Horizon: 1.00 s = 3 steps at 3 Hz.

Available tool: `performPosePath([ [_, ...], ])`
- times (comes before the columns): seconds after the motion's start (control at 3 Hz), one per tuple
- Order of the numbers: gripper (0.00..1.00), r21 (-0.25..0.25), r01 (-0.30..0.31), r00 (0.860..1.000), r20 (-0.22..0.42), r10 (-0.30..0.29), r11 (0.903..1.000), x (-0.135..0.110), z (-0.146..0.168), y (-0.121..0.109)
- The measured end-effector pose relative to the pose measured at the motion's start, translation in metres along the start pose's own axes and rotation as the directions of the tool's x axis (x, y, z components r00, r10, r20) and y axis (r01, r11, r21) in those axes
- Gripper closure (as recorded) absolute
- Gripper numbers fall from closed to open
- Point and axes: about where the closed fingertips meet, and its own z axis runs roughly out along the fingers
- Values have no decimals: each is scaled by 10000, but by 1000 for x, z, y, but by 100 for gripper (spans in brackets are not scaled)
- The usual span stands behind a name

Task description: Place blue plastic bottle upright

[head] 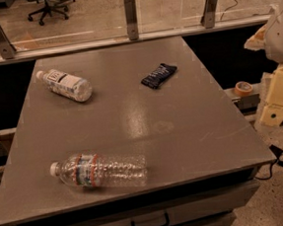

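The blue plastic bottle (65,85) is small and clear, with a white cap and a large white label with dark print. It lies on its side at the far left of the grey table (147,119), cap pointing to the far left. My gripper (274,108) hangs off the table's right edge, well apart from the bottle and holding nothing that I can see.
A longer ribbed clear bottle (99,171) with a red-and-blue band lies on its side at the near left. A dark packet (159,75) lies at the far middle. A tape roll (243,88) sits on a ledge to the right. A glass barrier (131,17) runs behind the table.
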Motion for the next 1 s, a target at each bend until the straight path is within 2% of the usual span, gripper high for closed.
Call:
performPosePath([
  [0.33,0,3,1,10000,3,-1,10000,0,0,0],
  [0.67,0,79,83,9998,207,-84,9999,-10,-2,-4],
  [1.0,0,106,543,9933,1013,-551,9985,-72,10,-20],
])
